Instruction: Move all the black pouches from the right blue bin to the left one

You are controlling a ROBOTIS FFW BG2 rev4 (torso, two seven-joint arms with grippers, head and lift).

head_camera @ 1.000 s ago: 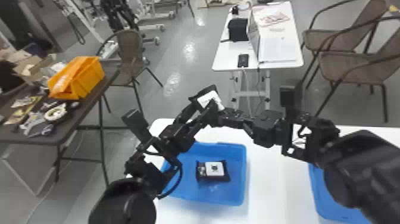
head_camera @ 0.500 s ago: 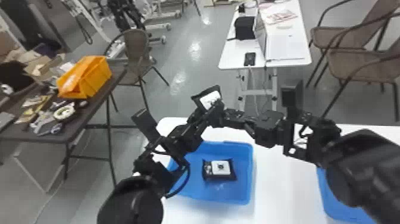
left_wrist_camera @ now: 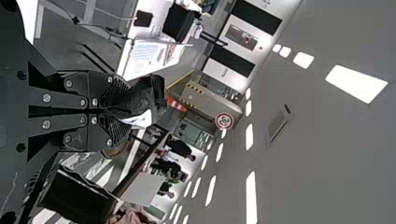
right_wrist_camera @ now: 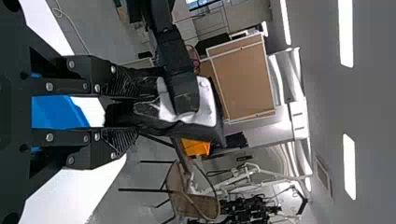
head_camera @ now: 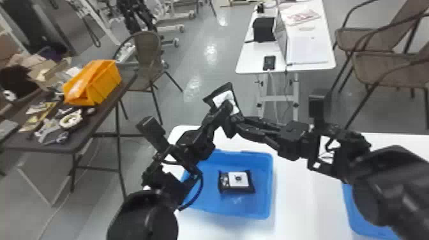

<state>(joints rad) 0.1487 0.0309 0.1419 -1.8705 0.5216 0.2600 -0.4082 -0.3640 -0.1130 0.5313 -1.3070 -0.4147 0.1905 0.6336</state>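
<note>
Above the far edge of the white table (head_camera: 300, 198), on the left bin's side, the left gripper (left_wrist_camera: 125, 111) has moved in over the past second, and one of its fingers now crosses the white label (head_camera: 220, 99) of the raised black pouch (head_camera: 225, 90). It pinches the pouch while the right gripper (right_wrist_camera: 125, 115) is already opening to let go of it, fingers parting. That suggests a mid-air handover: the right should finish releasing next, and the left should then lower the pouch inside the walls of the left blue bin (head_camera: 237, 215). Letting go too early could drop it

The pouch is tilted, dark and slightly glossy, with creased ends. Another pouch (head_camera: 237, 182) lies flat, label up, near the middle of that bin's floor; the right blue bin (head_camera: 367, 230) sits by the table's right side
</note>
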